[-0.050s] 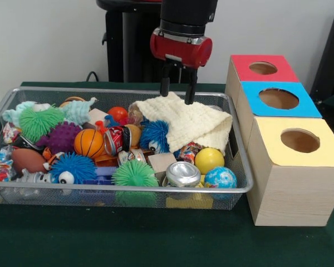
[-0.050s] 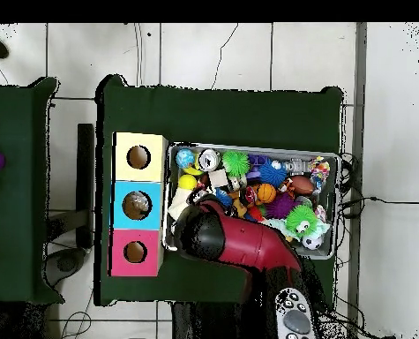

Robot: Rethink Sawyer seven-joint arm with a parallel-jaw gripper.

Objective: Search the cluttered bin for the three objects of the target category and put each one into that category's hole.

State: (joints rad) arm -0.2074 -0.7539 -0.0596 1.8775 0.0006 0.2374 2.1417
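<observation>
A wire mesh bin (image 1: 100, 189) is full of clutter. My gripper (image 1: 177, 92) hangs open over its far right part, fingertips just above a cream knitted cloth (image 1: 192, 122), with nothing between them. Among the clutter lie an orange basketball (image 1: 89, 143), a yellow ball (image 1: 209, 159), a globe ball (image 1: 220, 178), a crushed silver can (image 1: 182, 174), a red can (image 1: 117, 139) and several spiky and furry toys. Three boxes with holes stand right of the bin: red top (image 1: 263, 68), blue top (image 1: 278, 99), yellow top (image 1: 299, 141). In the overhead view the arm (image 2: 235, 243) hides the gripper.
The bin's rim (image 2: 338, 177) and wire walls enclose the clutter. The boxes (image 2: 139, 205) stand in a row right against the bin's side. A wooden block (image 1: 161, 162) and a brown football (image 1: 26, 159) lie among the toys. Green cloth covers the table (image 1: 156, 239).
</observation>
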